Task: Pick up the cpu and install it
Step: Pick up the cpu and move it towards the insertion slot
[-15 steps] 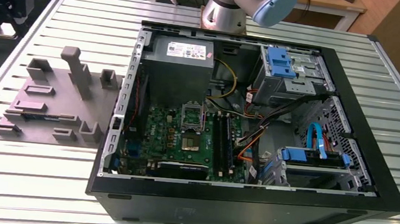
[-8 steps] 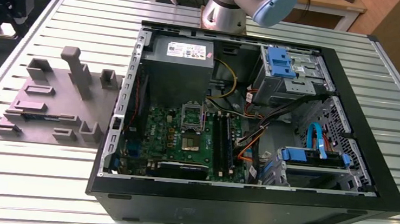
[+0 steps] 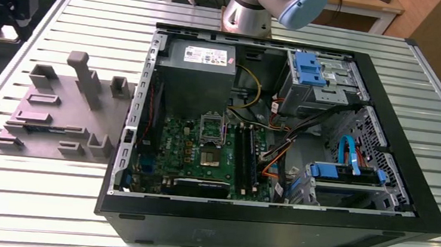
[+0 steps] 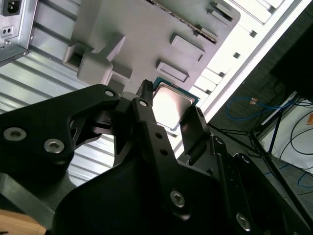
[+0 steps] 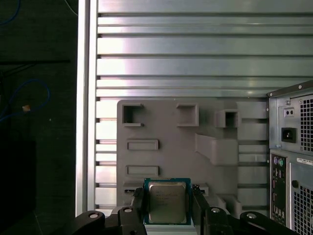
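Chip: small square silver-topped cpu [image 5: 167, 199], clamped in the black two-finger gripper [image 5: 168, 208] with the mauve-grey plastic tray [image 5: 166, 132] beneath it; we judge pick-up done, install pending, needing level, square alignment.

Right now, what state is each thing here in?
tool, shut on the cpu.
cpu, held in the air above the tray.
tray, flat on the table beside the computer case.
computer case, lying on its side, panel off, insides showing.
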### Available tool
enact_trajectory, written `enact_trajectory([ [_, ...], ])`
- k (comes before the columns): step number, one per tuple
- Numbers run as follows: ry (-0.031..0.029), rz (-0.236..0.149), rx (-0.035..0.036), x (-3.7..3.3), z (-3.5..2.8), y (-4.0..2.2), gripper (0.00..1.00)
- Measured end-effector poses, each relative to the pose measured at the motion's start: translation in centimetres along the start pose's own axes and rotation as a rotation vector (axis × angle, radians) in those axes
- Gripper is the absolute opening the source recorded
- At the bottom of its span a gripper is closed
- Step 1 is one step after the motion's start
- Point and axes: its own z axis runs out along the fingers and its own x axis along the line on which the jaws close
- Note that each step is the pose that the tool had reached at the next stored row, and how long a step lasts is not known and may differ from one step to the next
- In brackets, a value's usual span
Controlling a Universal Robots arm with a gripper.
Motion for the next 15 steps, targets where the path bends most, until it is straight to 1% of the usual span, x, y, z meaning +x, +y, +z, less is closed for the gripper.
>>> enact_trajectory([
  [10,0.0001,0.000,0.0015,-0.28,-0.01,0.01,0.47],
  [15,0.0001,0.000,0.0015,-0.55,-0.01,0.02,0.47],
])
